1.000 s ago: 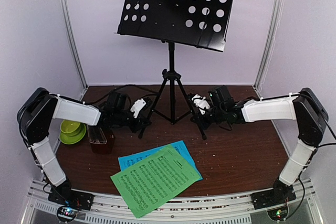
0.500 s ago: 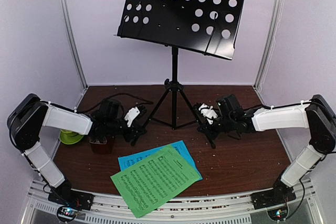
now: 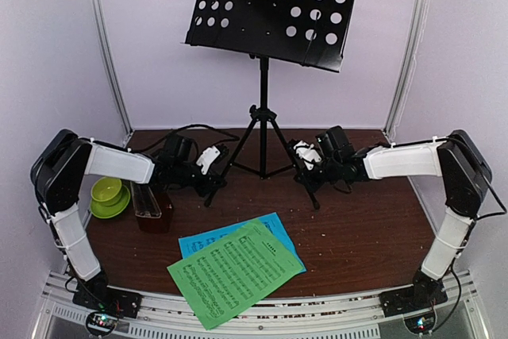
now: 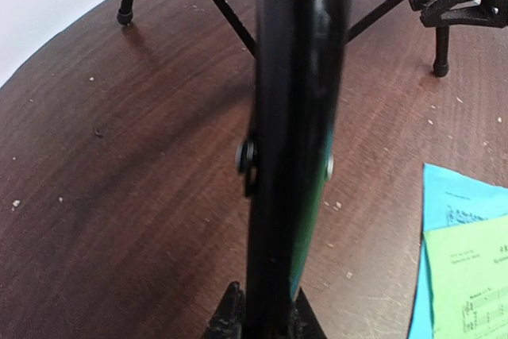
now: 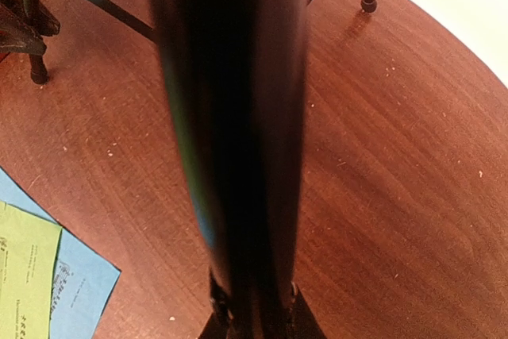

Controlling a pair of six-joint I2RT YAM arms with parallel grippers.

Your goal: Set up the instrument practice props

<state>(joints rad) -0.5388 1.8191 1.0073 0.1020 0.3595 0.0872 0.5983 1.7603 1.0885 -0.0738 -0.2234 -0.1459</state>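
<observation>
The black perforated music stand stands on its tripod at the back middle of the table. My left gripper is shut on its front-left leg, which fills the left wrist view between the jaws. My right gripper is shut on the front-right leg, seen close in the right wrist view. A green sheet lies over a blue sheet at the near edge. The dark metronome with its clear cover stands at the left.
A lime green cup and saucer sit at the far left beside the metronome. Metal frame posts rise at both back corners. Cables trail behind the left arm. The tripod's rear foot rests on the wood.
Both arms pulled the stand toward the near edge, then pushed it back toward the rear wall. It now stands slightly right of where it was a second ago. Both grips held.
</observation>
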